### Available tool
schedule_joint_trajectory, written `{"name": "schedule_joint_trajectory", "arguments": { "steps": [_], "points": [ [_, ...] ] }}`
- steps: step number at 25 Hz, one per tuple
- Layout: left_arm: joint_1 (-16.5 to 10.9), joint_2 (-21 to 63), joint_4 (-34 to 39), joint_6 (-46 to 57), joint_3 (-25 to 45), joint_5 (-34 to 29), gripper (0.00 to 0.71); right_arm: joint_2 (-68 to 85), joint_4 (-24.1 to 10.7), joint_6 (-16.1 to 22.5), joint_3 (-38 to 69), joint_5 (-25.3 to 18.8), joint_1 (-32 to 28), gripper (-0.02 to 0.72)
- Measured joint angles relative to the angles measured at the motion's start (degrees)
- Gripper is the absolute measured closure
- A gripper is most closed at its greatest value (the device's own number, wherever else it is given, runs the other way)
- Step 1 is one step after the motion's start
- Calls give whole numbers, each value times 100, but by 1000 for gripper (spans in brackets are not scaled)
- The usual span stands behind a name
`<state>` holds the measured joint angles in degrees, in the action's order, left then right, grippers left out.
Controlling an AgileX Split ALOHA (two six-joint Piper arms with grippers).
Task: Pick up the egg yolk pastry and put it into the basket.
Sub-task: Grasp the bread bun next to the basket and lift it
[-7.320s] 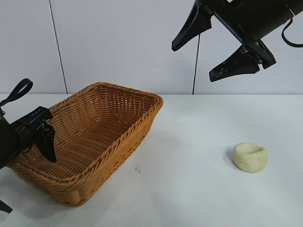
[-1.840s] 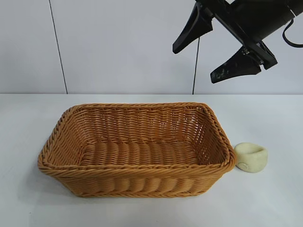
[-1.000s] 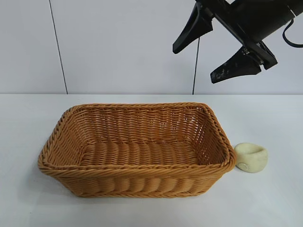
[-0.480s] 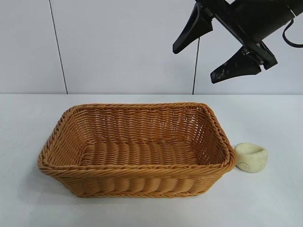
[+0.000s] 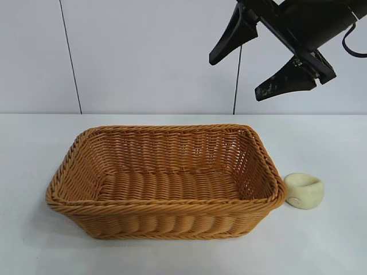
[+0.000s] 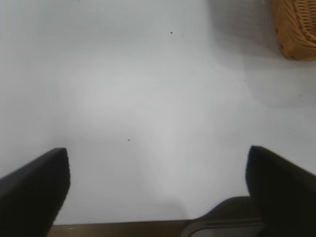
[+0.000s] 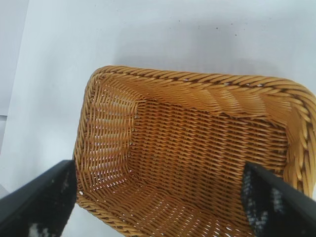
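Basket (image 5: 166,180) sits nearest on the white tabletop (image 5: 321,246), long side facing the exterior camera, nothing inside it. Egg yolk pastry (image 5: 304,190) lies on the tabletop just beside the basket's right end, close to the rim corner; cannot tell if they touch. Dented top faces up.

Right claw (image 5: 258,60) hangs high above the right part of the scene, over the far right corner of the basket, fingers spread wide, holding nothing. Its wrist view looks down into the basket.

Left claw (image 6: 158,185) outside the exterior view; its wrist view shows fingers spread wide over bare tabletop, one basket corner farther off.
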<state>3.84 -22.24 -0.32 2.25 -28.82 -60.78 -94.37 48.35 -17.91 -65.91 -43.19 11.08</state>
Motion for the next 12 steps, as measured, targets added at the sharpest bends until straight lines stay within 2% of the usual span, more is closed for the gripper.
{"name": "schedule_joint_trajectory", "arguments": {
  "steps": [8, 12],
  "points": [
    [0, 1989, 0, -16, 0, -4, 18, 0, 0, 0, 0, 0, 0, 59],
    [0, 2235, -5, -16, 0, -11, 18, 0, 0, 0, 0, -105, 0, 59]
  ]
}}
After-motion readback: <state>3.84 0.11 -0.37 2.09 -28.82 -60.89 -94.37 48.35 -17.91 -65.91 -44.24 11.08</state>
